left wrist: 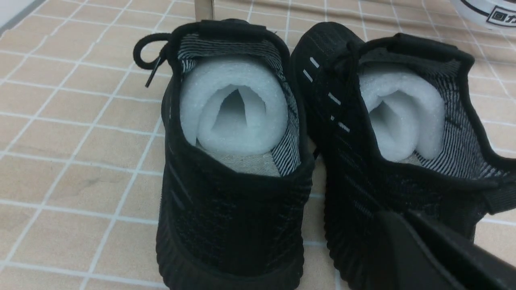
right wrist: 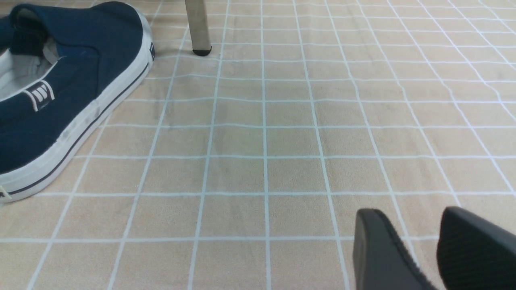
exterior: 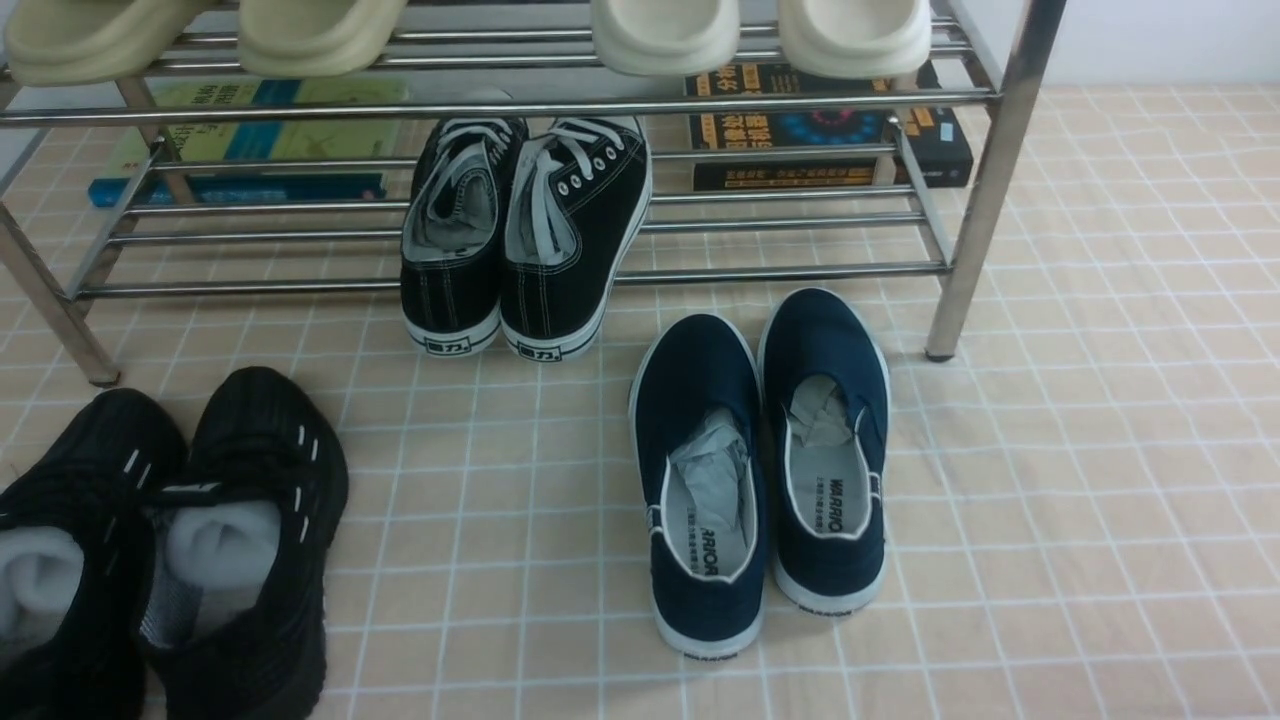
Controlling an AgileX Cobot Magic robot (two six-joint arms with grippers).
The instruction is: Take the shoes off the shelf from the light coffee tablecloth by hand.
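The shoes [exterior: 160, 540], a pair of all-black knit sneakers with white stuffing, stand side by side on the light coffee tablecloth [exterior: 1050, 480] at the front left, off the shelf [exterior: 500, 105]. In the left wrist view both heels face me, one shoe [left wrist: 229, 217] beside the other [left wrist: 363, 177]. My left gripper [left wrist: 399, 215] sits just behind the heel of that second shoe, its fingers pressed together with nothing seen between them. My right gripper [right wrist: 409, 213] hovers open over bare cloth, holding nothing. Neither gripper shows in the front view.
Black canvas lace-ups [exterior: 525, 240] rest on the shelf's lower tier, heels overhanging the front bar. Navy slip-ons [exterior: 760, 460] stand on the cloth in the middle. Cream slippers [exterior: 660, 35] fill the upper tier, with books [exterior: 820, 125] behind. A steel shelf leg [exterior: 985, 190] stands at right.
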